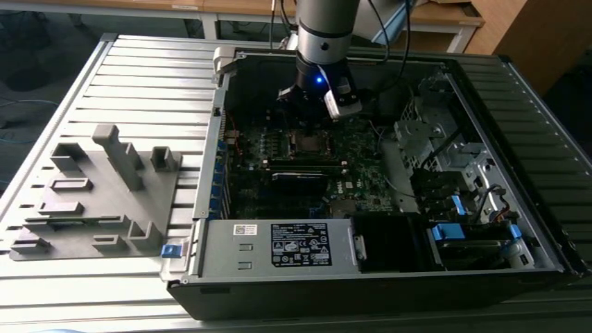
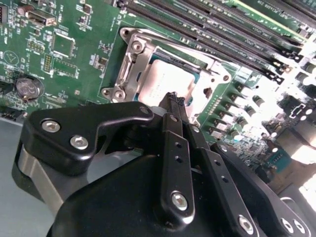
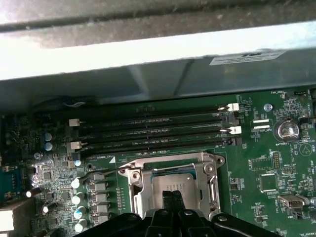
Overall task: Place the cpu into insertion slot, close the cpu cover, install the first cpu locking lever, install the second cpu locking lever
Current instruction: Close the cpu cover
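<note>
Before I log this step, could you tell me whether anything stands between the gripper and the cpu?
Nothing visible does. The gripper, fingers together, is right at the edge of the cpu, which shows bare through the cut-out of the cpu cover; whether they touch, I cannot tell.

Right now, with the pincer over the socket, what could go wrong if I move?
1. The shut pincer has its tips just over the cpu, inside the cpu cover. Pressing down off-centre might scrape the chip or bend the frame.
2. The memory slots and a row of capacitors sit close beside the cover. A sideways sweep could clip them.
</note>
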`<state>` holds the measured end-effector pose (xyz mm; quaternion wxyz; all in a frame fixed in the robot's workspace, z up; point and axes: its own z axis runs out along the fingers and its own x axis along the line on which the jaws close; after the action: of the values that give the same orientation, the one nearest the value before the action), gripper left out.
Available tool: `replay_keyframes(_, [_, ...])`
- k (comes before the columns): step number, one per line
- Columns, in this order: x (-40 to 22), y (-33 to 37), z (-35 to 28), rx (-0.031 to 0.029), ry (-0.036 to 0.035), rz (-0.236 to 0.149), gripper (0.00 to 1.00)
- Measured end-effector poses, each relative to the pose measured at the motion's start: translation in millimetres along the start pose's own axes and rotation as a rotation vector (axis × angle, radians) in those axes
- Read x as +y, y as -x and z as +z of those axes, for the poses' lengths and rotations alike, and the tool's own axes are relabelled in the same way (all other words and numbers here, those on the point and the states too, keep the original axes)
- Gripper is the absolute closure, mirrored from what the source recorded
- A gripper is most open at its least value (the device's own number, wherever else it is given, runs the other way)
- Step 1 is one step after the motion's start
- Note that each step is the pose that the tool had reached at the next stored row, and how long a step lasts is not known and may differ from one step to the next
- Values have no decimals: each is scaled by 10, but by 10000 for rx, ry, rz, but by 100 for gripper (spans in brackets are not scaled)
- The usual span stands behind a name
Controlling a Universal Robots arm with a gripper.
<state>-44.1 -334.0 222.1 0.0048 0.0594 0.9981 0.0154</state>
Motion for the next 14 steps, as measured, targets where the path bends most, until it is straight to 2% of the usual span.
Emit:
replay_keyframes(6, [-24, -87, 14, -50, 7, -2, 89])
replay_keyframes(14, [-111, -124, 22, -63, 8, -2, 89])
